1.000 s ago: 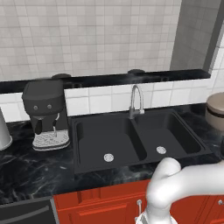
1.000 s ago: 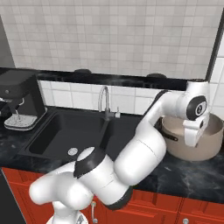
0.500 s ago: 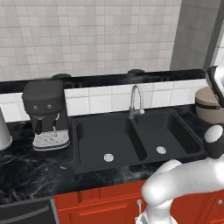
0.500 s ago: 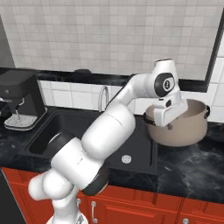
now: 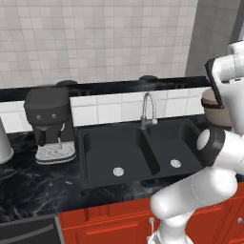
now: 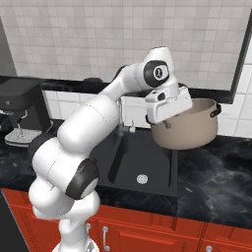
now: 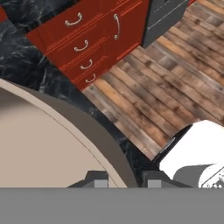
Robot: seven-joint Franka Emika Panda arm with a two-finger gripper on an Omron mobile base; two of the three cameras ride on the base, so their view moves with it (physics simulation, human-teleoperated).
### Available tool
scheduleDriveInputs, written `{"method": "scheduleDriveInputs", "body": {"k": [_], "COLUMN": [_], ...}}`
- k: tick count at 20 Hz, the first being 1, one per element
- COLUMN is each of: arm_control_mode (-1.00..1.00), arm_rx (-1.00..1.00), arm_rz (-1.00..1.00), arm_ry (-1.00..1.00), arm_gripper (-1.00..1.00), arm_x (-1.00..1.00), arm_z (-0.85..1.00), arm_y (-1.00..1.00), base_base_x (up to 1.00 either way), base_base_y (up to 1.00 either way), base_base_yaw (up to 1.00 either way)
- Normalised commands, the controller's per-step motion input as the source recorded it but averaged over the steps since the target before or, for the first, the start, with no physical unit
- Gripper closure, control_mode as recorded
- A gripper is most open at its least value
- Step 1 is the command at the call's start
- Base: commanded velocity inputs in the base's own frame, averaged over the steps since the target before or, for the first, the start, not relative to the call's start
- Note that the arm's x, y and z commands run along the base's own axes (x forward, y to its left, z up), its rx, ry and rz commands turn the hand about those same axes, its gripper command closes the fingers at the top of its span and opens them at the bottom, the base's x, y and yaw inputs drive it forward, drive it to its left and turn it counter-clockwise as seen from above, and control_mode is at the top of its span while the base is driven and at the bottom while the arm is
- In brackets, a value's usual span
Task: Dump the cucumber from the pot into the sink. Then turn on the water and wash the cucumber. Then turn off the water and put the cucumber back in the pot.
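You've got the pot up off the table, hanging in the air at the right edge of the sink, its near side over the right basin. It sits a bit tilted, rim dipping toward the sink side. One dark side handle sticks out on the far right; the gripper is at the left rim.

In the hand view the gripper has its two fingertips straddling the pot wall, one inside the pale interior and one outside, so it's clamped on the rim. Beyond the rim that camera takes in red cabinet drawers and wooden floor.

I can't tell you where the cucumber is. The bit of pot interior on show is bare, and the rest of the inside is hidden from every angle.

From the left base view both sink basins hold nothing but their silver drains, and the faucet has no water coming out. The pot peeks out behind the arm at the right. A black coffee machine stands left of the sink.
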Motion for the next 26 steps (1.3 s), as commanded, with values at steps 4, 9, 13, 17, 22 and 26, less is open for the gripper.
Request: {"method": "scheduleDriveInputs", "body": {"k": [4, 9, 13, 17, 22, 26], "arm_control_mode": [-1.0, -1.0, -1.0, -1.0, -1.0, -1.0], "arm_rx": [0.0, 0.0, 0.0, 0.0, -0.15, -0.31], "arm_rz": [-0.16, -0.14, -0.09, -0.04, 0.0, 0.01], "arm_ry": [-0.04, -0.06, -0.12, -0.25, -0.21, 0.01], "arm_gripper": [1.0, 1.0, 1.0, 1.0, 1.0, 1.0], "arm_x": [0.39, 0.53, 0.59, 0.22, 0.0, 0.32], "arm_z": [0.24, 0.08, 0.01, 0.17, 0.07, 0.0], "arm_y": [0.44, 0.39, 0.48, 0.47, 0.27, 0.41], "base_base_x": [0.0, 0.0, 0.0, 0.0, 0.0, 0.0], "base_base_y": [0.0, 0.0, 0.0, 0.0, 0.0, 0.0], "base_base_yaw": [0.0, 0.0, 0.0, 0.0, 0.0, 0.0]}}
